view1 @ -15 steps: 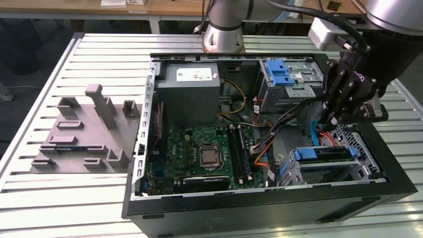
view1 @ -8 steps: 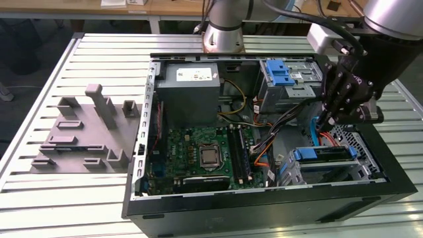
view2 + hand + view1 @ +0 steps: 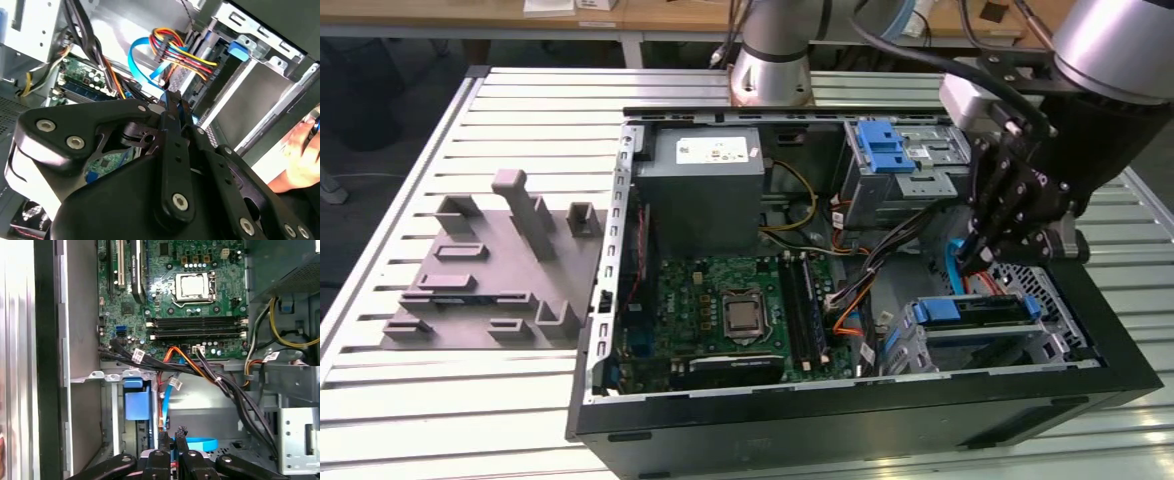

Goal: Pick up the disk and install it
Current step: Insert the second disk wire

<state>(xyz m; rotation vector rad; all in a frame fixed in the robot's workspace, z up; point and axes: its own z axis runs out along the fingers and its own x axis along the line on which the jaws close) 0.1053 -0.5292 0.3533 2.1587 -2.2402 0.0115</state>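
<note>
Open computer case [image 3: 720,420] on the slatted table [image 3: 400,400], seen from the exterior view, with the green motherboard [image 3: 720,300] across its floor and the grey power supply box [image 3: 707,175] at the far end. My arm [image 3: 1121,50] reaches in from the exterior view's right, and my gripper [image 3: 983,255] hangs inside the case above the drive cage [image 3: 974,345]. The disk [image 3: 967,312], marked by its blue carrier frame, sits in that cage just below my fingertips. In the first wrist view my fingers [image 3: 165,440] stand close together with a blue ribbon cable [image 3: 200,444] beside them; I cannot tell whether they pinch anything. A person's hand [image 3: 302,160] appears in the second wrist view.
</note>
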